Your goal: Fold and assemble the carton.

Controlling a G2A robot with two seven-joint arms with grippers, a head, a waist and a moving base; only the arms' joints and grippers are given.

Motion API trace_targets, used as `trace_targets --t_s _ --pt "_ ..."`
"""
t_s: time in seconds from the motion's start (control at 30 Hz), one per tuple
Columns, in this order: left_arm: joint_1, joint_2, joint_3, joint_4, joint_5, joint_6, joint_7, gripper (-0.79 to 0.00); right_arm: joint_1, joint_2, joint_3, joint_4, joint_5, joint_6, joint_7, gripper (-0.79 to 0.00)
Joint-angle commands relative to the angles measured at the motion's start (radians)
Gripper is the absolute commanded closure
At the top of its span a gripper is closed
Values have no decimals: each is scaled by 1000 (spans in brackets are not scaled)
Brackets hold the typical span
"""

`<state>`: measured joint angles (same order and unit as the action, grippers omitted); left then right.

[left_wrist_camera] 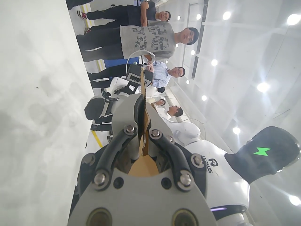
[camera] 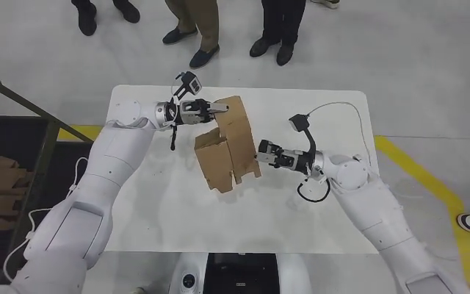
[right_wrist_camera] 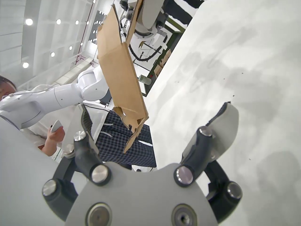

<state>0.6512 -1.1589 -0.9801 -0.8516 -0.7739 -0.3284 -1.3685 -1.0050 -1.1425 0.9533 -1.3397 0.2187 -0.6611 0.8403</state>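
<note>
Carton [camera: 226, 143] over the middle of the table [camera: 161, 213], half-formed, panels on edge and splayed, not squared up yet. Whether its lower edge touches the tabletop, you can't tell from here. Nearest you the flaps hang loose, and on the right wrist view the closest corner [right_wrist_camera: 131, 121] looks ragged, so I'd judge that bit weak: don't pinch there. This is thin brown board, light, stiff across a panel but keen to hinge at every crease, and it will likely swing or twist if held at one point only. Best hold, I'd say, is a clean panel edge close to a crease, pads flat on both faces. Now your arms. Right gripper [camera: 261, 153] sits just beside the carton's near side panel, fingers [right_wrist_camera: 225, 123] spread wide with nothing between them; the board hangs ahead of the jaws, apart from them. The forearm comes in from the right, wrist pointing across the table toward the board. Further out, left gripper [camera: 214, 109] is clamped on the carton's far top edge, board sandwiched thin between the two pads, arm stretched out from the left with the wrist turned inward. So you've one anchor on the far side and one free tool on the near side. Judging by that, the next job is to close on the side panel and fold it square.
</note>
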Motion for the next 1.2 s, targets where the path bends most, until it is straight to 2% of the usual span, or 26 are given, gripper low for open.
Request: trace_targets --t_s 0.0,0.13,0.17,0.2,0.27,0.3,0.33,0.87,0.9,0.93,0.97,1.17 --pt "-9 -8 14 14 1 -3 -7 0 12 -7 -16 12 11 -13 -3 -785" --pt "-23 -22 31 44 3 -12 -16 0 27 -13 -31 28 46 -31 22 -770" --pt "-27 -24 34 51 4 -13 -18 0 30 -14 -32 32 52 -34 29 -668" --pt "-29 -26 35 56 3 -15 -20 0 32 -14 -34 34 58 -35 36 -400" --pt "-36 -32 39 71 3 -20 -26 0 37 -16 -37 40 72 -38 59 -197" --pt "-39 -34 40 77 3 -21 -28 0 38 -16 -39 41 81 -38 67 -65" --pt "-42 -36 41 83 3 -22 -30 0 40 -17 -41 43 88 -38 75 -12" --pt "-58 -49 35 127 40 -65 -58 0 70 -25 -56 94 196 -10 186 0" --pt "-58 -49 35 122 54 -71 -52 -22 72 -26 -57 99 206 -8 194 0" --pt "-57 -48 34 120 58 -76 -47 -348 72 -27 -57 101 212 -7 197 0" --pt "-54 -48 30 118 57 -82 -41 -785 72 -27 -57 103 221 -5 201 0" --pt "-42 -43 -8 91 32 -114 -9 -785 67 -28 -44 118 277 9 210 0"
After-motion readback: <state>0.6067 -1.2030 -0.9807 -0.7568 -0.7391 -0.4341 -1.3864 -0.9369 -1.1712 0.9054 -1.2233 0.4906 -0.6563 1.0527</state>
